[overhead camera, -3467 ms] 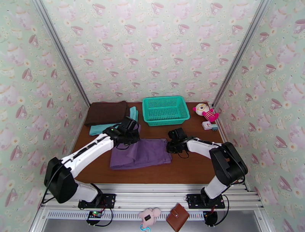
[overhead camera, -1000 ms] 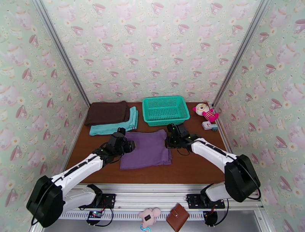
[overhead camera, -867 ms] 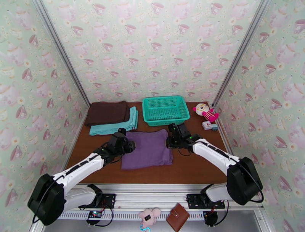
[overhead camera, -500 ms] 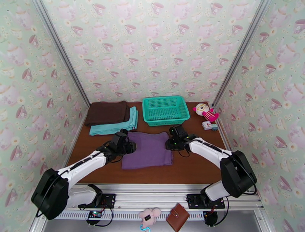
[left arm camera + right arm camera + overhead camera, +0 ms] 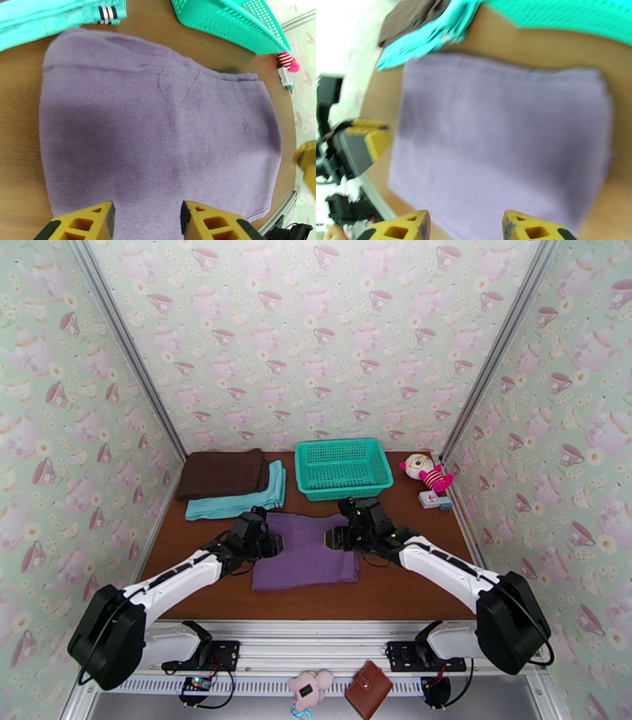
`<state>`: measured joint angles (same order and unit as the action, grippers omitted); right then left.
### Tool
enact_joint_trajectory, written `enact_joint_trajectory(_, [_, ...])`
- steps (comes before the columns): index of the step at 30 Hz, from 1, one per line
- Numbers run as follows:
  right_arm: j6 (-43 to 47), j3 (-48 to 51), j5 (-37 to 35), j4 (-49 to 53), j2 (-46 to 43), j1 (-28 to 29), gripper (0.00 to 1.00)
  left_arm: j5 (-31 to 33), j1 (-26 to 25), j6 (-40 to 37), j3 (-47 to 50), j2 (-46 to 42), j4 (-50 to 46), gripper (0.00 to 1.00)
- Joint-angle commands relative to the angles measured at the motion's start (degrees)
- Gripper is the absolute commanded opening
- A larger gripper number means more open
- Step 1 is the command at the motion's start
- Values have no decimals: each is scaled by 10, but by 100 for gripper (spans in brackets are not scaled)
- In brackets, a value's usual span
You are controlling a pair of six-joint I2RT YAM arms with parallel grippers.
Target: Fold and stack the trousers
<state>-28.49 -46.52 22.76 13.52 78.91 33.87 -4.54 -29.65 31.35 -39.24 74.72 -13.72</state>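
Top cam, trousers [image 5: 304,556]: purple, laid flat as a rough rectangle at mid worktop [image 5: 395,587], several layers thick. Far edge is just near of the teal mesh basket [image 5: 344,469].
Top cam, stack: teal folded garment [image 5: 237,502] at far-left corner of worktop, dark brown folded garment [image 5: 221,473] laid on it. Trousers' far-left corner is just beside the teal one.
Top cam, left gripper [image 5: 271,544]: held low at the trousers' left edge.
Top cam, right gripper [image 5: 333,538]: held over the trousers' far-right part.
L wrist cam, cloth: seam line and a small wrinkle seen toward the far edge. Surface otherwise smooth, shadow patch at centre.
L wrist cam, tool: jaws parted, nothing clamped, fabric seen in the gap below.
R wrist cam, cloth: pic blurred. Right edge shows stacked fold layers, slightly offset.
R wrist cam, tool: jaws spread apart, empty, poised above the right part of the cloth.
Handling (est.): soft, light, limp. Sag is expected wherever it is unsupported. Not fragile. Layers are likely to slide or fan open if only the top ply is pinched.
Grip pts (est.): opp. edges, L and R, jaws pushed under so all plies are taken, close to corners so the rectangle is kept taut.
Risk (est.): fold undone on lift, or the teal garment snagged on approach to the stack.
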Motion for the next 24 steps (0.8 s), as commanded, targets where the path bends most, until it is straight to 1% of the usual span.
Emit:
enact_joint_trajectory(1, [-39, 41, 43, -28, 14, 7, 53, -35, 4, 24, 1, 10, -1, 49])
enact_joint_trajectory(7, [-55, 91, -8, -8, 36, 7, 53, -16, 4, 41, 15, 7, -32, 49])
enact_joint_trajectory(13, [-56, 98, -42, 9, 70, 7, 53, 44, 6, 6, -7, -36, -102, 49])
enact_joint_trajectory(16, [-54, 92, -59, 36, 70, 6, 53, 79, 9, -10, 6, -78, -100, 48])
enact_joint_trajectory(19, [-52, 88, -78, 64, 59, 6, 53, 67, 30, -10, 38, -120, -52, 48])
enact_joint_trajectory(20, [-52, 89, -81, 66, 53, 6, 53, 54, 36, -15, 49, -129, -33, 50])
enact_joint_trajectory(22, [-54, 93, -86, 72, 42, 5, 53, 42, 49, -20, 56, -137, -22, 54])
enact_joint_trajectory(24, [-55, 94, -93, 83, 31, 4, 53, 41, 59, -27, 54, -135, -29, 55])
